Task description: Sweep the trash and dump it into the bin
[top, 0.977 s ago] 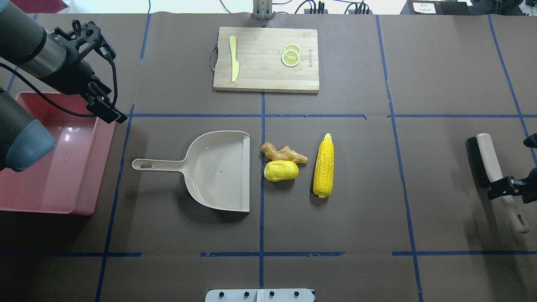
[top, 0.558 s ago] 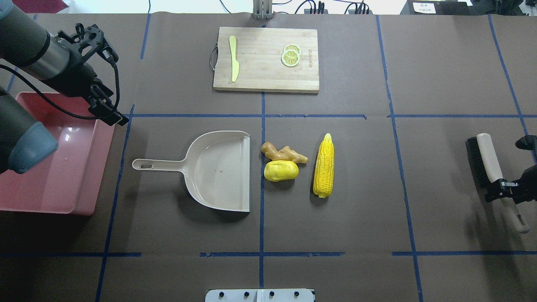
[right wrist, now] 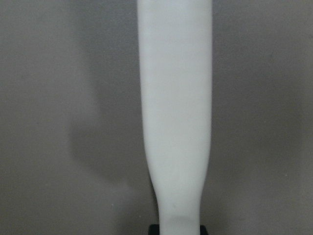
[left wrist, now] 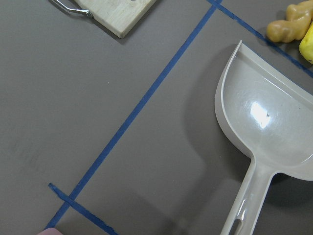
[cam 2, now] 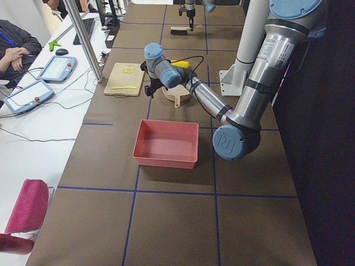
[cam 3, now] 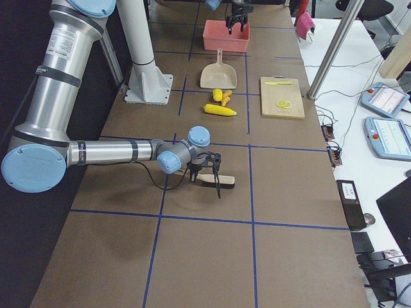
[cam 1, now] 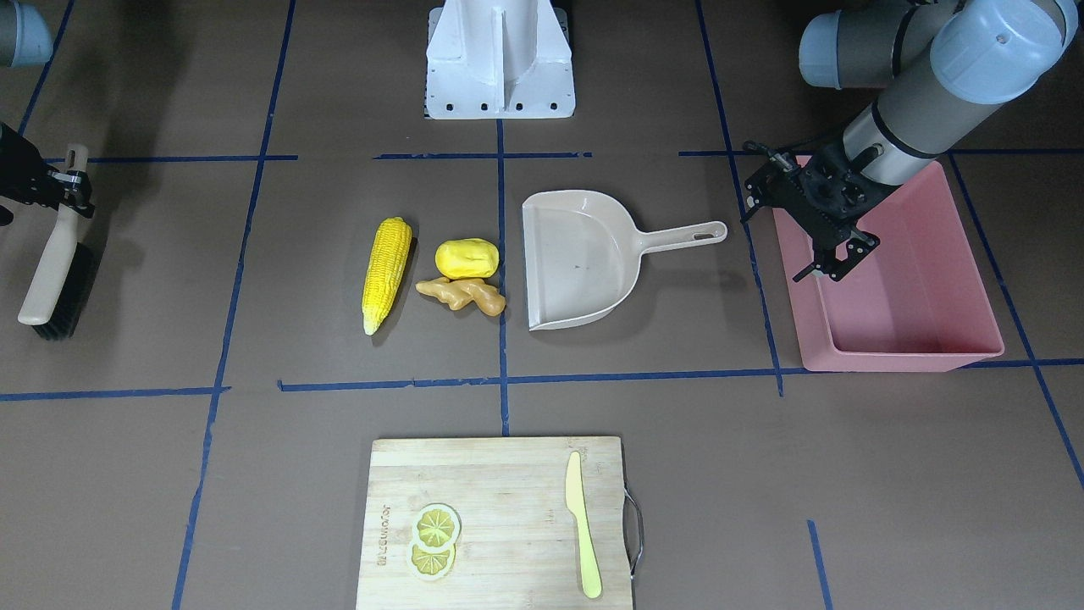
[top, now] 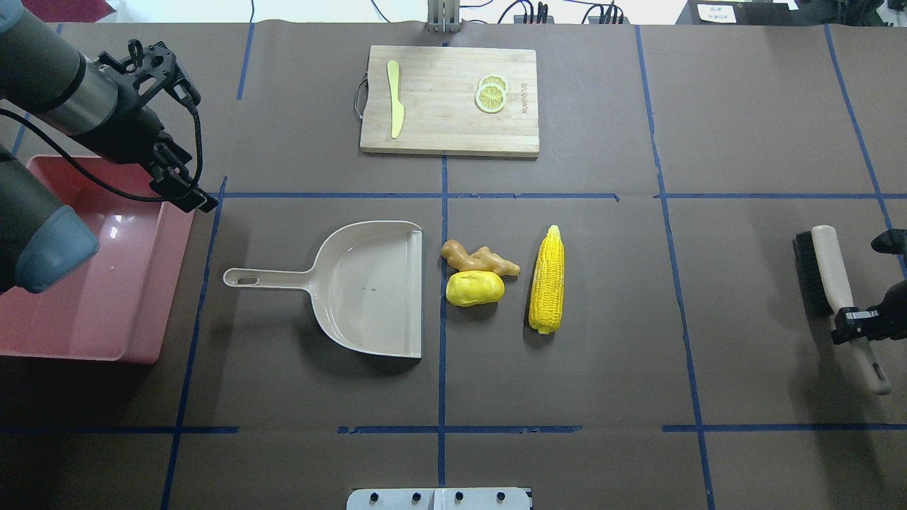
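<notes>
The trash lies mid-table: a yellow corn cob (top: 547,280), a yellow potato-like lump (top: 475,288) and a tan ginger root (top: 480,258) touching that lump. Just left of them sits the beige dustpan (top: 368,283), its mouth toward them. At the table's left end is the pink bin (top: 106,304). My left gripper (cam 1: 838,258) hangs open over the bin's inner far corner, holding nothing. At the right edge, my right gripper (top: 854,324) is shut on the white handle of a black-bristled brush (top: 825,269). The handle (right wrist: 176,98) runs down the middle of the right wrist view.
A wooden cutting board (top: 449,99) at the table's far middle carries a yellow-green knife (top: 395,99) and lemon slices (top: 491,93). Blue tape lines cross the brown table. The robot's white base (cam 1: 500,59) stands at the near edge.
The brush has shifted slightly right and turned a little, with my right gripper on its handle. My left arm has barely moved.
</notes>
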Tool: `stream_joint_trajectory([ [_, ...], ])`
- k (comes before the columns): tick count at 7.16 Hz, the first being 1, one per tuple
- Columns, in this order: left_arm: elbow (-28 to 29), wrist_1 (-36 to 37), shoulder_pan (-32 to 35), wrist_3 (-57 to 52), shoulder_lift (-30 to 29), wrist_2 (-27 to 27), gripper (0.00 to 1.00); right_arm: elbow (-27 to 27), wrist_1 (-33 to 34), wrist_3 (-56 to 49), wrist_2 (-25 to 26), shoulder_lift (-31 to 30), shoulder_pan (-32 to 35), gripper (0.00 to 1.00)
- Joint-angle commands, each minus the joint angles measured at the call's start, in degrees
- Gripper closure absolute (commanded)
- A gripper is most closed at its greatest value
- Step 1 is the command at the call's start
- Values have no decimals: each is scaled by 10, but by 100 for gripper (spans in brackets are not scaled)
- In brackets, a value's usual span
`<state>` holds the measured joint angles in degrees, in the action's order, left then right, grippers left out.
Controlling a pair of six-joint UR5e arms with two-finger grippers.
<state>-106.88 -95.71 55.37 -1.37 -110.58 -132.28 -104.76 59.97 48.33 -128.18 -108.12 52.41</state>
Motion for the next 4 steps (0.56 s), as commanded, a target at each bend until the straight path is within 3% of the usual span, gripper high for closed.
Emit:
stream_joint_trajectory([
  [1, -2, -1, 0, -4, -5, 0, 0, -24, 1, -5, -7, 1, 3, 100],
  [4, -10, -11, -3, -119, -2, 0, 0, -67, 14, -4, -34, 5, 40, 100],
])
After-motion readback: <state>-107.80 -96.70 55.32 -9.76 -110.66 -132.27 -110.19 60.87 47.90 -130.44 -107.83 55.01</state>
